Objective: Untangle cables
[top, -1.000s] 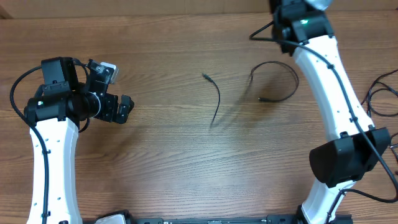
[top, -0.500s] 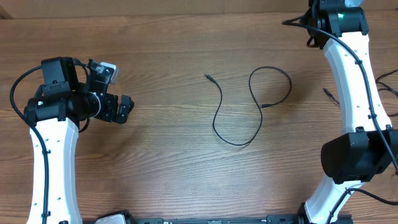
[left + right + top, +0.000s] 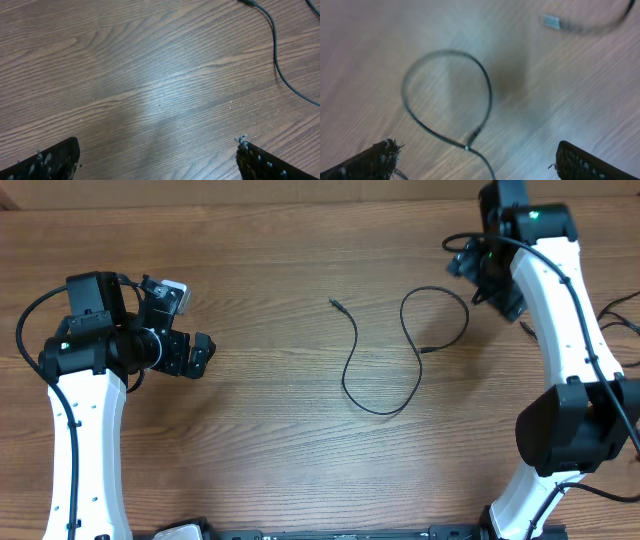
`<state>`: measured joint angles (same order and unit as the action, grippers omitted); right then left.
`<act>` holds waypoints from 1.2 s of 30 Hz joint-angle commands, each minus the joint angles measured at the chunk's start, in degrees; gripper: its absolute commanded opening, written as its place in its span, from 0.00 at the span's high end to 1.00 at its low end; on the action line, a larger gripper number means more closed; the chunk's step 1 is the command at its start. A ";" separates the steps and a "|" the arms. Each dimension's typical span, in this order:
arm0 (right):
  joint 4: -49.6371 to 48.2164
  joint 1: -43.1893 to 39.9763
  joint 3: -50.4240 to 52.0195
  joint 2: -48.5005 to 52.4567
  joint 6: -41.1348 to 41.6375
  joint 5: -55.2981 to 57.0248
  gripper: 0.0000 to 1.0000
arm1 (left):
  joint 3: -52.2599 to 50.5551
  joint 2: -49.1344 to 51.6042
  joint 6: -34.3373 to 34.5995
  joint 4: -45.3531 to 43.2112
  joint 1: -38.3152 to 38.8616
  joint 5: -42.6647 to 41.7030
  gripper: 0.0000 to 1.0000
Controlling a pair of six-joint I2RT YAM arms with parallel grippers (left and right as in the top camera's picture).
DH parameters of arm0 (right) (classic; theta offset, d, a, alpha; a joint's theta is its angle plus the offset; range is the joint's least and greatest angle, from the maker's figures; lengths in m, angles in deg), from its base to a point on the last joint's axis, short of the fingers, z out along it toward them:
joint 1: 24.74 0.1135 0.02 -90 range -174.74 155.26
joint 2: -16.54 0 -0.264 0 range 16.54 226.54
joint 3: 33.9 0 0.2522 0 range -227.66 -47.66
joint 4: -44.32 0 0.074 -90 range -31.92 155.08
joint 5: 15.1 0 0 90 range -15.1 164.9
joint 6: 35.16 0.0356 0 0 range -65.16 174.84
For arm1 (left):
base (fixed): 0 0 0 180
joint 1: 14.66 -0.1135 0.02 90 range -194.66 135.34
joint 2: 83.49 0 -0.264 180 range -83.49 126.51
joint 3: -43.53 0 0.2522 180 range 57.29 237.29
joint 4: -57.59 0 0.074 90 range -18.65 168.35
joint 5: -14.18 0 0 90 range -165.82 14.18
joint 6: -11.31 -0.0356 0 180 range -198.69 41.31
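Observation:
One thin black cable (image 3: 349,360) lies loose on the wooden table in an S shape. One plug (image 3: 332,303) points up-left, and the other end curls into a loop (image 3: 455,295) with its plug (image 3: 426,350) inside. My right gripper (image 3: 480,280) hovers open just right of that loop, holding nothing. The right wrist view shows the loop (image 3: 487,95) between and ahead of the open right gripper (image 3: 480,162), and a second cable's plug (image 3: 551,21) farther off. My left gripper (image 3: 200,355) stands open at the far left, and the left wrist view shows the cable (image 3: 275,55) at top right.
A second cable's plug (image 3: 527,331) lies just left of the right arm. More thin black cords (image 3: 612,320) loop at the table's right edge. The table's far edge (image 3: 300,204) runs along the top.
My right gripper opened and let go of the cable, which dropped from a raised, blurred strand into an S on the table. The gripper then came down just right of the loop. The left arm stayed still.

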<state>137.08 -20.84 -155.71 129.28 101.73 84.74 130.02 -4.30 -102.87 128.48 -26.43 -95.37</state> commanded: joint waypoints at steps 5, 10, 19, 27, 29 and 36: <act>-8.33 2.27 14.08 -1.51 8.92 -10.19 0.00 | 0.15 0.26 -0.68 -0.17 -0.22 -0.85 0.00; -9.25 5.55 20.04 -1.53 12.00 -9.94 0.01 | 0.15 0.26 -0.68 -0.17 -0.20 -0.85 0.00; -12.46 14.86 28.37 -1.53 22.91 -10.05 0.00 | 0.15 0.26 -0.68 -0.20 -0.22 -0.85 0.00; -14.01 20.68 30.86 -1.53 27.08 -10.43 0.00 | 0.15 0.26 -0.68 -0.20 -0.22 -0.85 0.00; -13.75 21.33 30.86 -1.53 27.08 -10.45 0.00 | 0.15 0.26 -0.68 -0.17 -0.20 -0.85 0.00; -10.36 22.53 30.97 -1.53 28.70 -10.40 0.00 | 0.15 0.26 -0.68 -0.20 -0.20 -0.85 0.00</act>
<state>126.65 1.10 -125.16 129.28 128.73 74.01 130.02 -4.30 -102.87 128.50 -26.43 -95.37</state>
